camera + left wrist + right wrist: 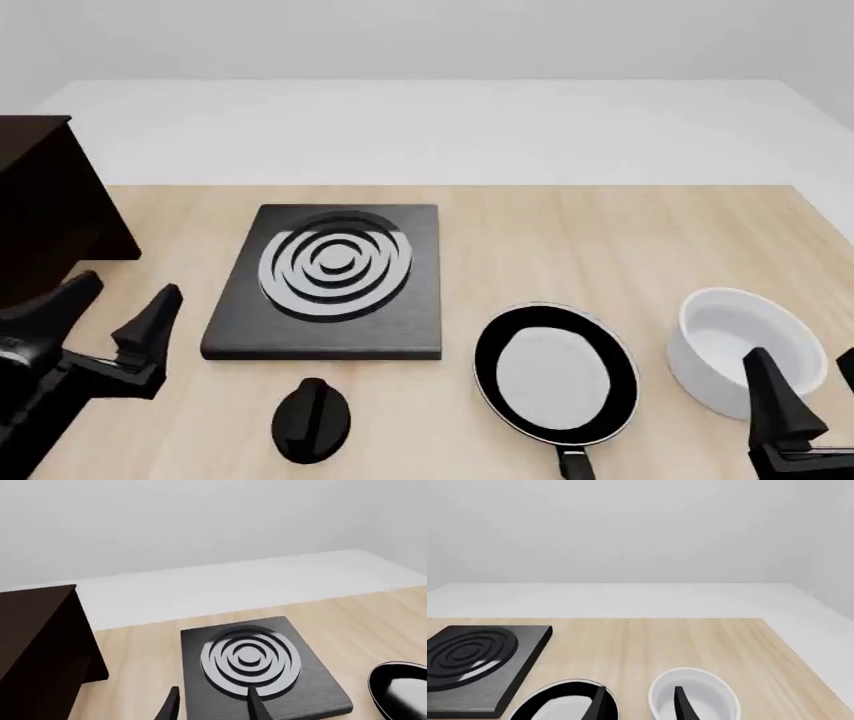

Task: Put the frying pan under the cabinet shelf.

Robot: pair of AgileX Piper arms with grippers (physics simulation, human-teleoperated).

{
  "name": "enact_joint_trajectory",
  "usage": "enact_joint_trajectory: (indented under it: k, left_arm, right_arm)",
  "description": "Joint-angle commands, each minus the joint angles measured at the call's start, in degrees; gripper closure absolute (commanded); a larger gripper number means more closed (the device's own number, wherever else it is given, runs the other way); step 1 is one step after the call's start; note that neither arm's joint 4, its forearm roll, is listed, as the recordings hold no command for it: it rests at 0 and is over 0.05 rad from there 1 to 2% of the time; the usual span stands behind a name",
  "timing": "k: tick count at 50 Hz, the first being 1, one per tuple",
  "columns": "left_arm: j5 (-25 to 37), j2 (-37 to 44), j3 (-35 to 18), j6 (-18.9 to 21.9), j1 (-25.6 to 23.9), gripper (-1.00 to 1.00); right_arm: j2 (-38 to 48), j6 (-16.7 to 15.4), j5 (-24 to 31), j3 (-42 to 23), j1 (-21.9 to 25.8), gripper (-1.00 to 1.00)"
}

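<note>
The frying pan (554,372), black with a light grey bottom, lies on the wooden table at front right, its handle pointing toward the near edge. It also shows in the left wrist view (400,690) and the right wrist view (560,702). The dark brown cabinet shelf (40,210) stands at the far left, also in the left wrist view (37,645). My left gripper (118,305) is open and empty, near the cabinet and left of the slab. My right gripper (810,385) is open and empty at the front right, by the bowl.
A flat black slab with grey rings (334,280) lies left of centre, between the cabinet and the pan. A white bowl (741,345) stands just right of the pan. A small black oval knob (311,420) lies in front of the slab.
</note>
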Motion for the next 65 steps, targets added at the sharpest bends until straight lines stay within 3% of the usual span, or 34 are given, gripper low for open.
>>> enact_joint_trajectory:
  k: [1, 6, 7, 10, 15, 16, 26, 45, 48, 50, 54, 60, 65]
  left_arm:
    - [-5.0, 10.7, -5.4, 1.5, -5.7, -1.0]
    - [-5.4, 15.0, -9.2, 1.9, -8.1, -1.0]
    - [-4.1, 16.5, -11.0, -0.5, -8.9, -1.0]
    - [-3.5, 15.9, -13.0, 0.3, -14.5, -1.0]
    - [-4.6, 21.8, -16.2, 2.2, -19.3, -1.0]
    - [-5.4, 23.6, -16.7, 4.1, -21.2, -1.0]
    - [-10.0, 31.0, -18.5, 10.1, -29.4, -1.0]
    - [-14.2, 40.6, -22.4, 19.3, -37.9, -1.0]
    - [-17.5, 41.9, -21.2, 23.5, -40.3, -1.0]
    - [-17.7, 43.1, -21.9, 23.0, -40.7, -1.0]
    - [-19.8, 46.6, -21.8, 26.5, -44.0, -1.0]
    - [-20.9, 50.8, -22.7, 28.2, -47.4, -1.0]
    - [-21.3, 53.5, -23.6, 31.0, -48.0, -1.0]
  right_arm:
    - [0.2, 0.0, -0.2, 0.0, 0.0, -1.0]
    - [0.2, 0.0, -0.2, 0.1, 0.0, -1.0]
    - [0.1, 0.0, -0.2, 0.1, 0.0, -1.0]
    - [0.0, 0.0, -0.1, 0.1, 0.0, -1.0]
    - [-0.1, 0.0, 0.0, 0.1, 0.0, -1.0]
    - [-0.1, 0.0, 0.1, 0.0, 0.0, -1.0]
    - [-0.1, 0.0, 0.1, 0.0, 0.0, -1.0]
    - [-0.4, 0.0, 0.3, 0.0, 0.0, -1.0]
    - [-0.2, 0.0, 0.1, 0.1, 0.0, -1.0]
    - [-0.2, 0.0, 0.1, 0.1, 0.0, -1.0]
    - [-0.2, 0.0, 0.1, 0.0, 0.0, -1.0]
    - [-0.2, 0.0, 0.1, 0.0, 0.0, -1.0]
    - [0.1, 0.0, -0.2, 0.1, 0.0, -1.0]
